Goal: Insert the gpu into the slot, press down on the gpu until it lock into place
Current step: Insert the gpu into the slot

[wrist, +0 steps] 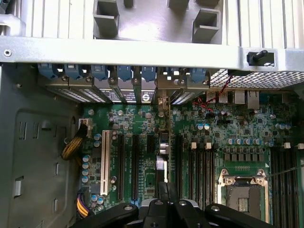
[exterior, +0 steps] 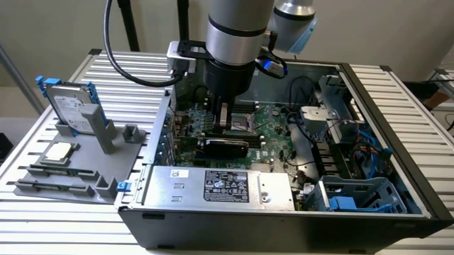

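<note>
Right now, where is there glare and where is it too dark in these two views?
Exterior view: the ribbed table glares white at that view's right; the gpu under the arm reads as a dark shape. Wrist view: the case rim is washed pale, while the hand is nearly a black silhouette.

Silver power supply [exterior: 220, 187], white label, inside open case [exterior: 284, 229]; blue-railed hard drive [exterior: 69, 102] upright on grey holder [exterior: 74, 179] outside.
</note>
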Robot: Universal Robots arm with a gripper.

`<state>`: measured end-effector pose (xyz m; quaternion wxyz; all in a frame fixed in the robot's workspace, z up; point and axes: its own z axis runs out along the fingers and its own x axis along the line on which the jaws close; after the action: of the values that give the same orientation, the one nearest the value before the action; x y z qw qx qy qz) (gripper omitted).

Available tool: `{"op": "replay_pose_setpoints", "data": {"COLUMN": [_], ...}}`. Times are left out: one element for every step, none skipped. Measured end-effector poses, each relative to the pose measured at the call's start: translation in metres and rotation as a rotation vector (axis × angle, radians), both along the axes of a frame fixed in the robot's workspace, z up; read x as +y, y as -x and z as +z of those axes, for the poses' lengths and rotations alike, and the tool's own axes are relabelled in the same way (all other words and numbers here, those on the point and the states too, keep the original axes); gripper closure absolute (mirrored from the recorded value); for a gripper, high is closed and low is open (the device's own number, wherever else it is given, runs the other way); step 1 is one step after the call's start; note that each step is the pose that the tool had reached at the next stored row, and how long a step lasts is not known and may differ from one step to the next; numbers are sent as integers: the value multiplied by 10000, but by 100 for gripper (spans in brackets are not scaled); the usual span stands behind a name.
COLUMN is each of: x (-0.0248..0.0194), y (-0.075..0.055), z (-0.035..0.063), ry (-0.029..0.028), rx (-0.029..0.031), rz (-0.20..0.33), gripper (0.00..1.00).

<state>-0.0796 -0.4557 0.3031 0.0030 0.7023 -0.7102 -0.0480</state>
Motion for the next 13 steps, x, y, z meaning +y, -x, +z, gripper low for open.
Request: {"op": "replay_pose_setpoints", "data": {"x": [5,9,17,25,38,55,72,86,91,92,93,93,94], "y": [6,18,37,63,85,99,103,104,104,104,103,103,104], "z": [-6,-20,-36,-54,-72,-89,-108,-124,-139,-158,-175,-193,-212], "ry": [-1,-3,-2,-1,-1,1,-2,-2,-3,0,4,4,2], "rx": [-1,-6,-15,-36,-60,-83,-111,-143,-169,-188,-197,-206,-217], "rz": [-2,-2,-1,-1,0,6,14,22,35,56,75,94,112], "gripper": [89,89,89,89,89,89,89,89,89,89,89,89,89]}}
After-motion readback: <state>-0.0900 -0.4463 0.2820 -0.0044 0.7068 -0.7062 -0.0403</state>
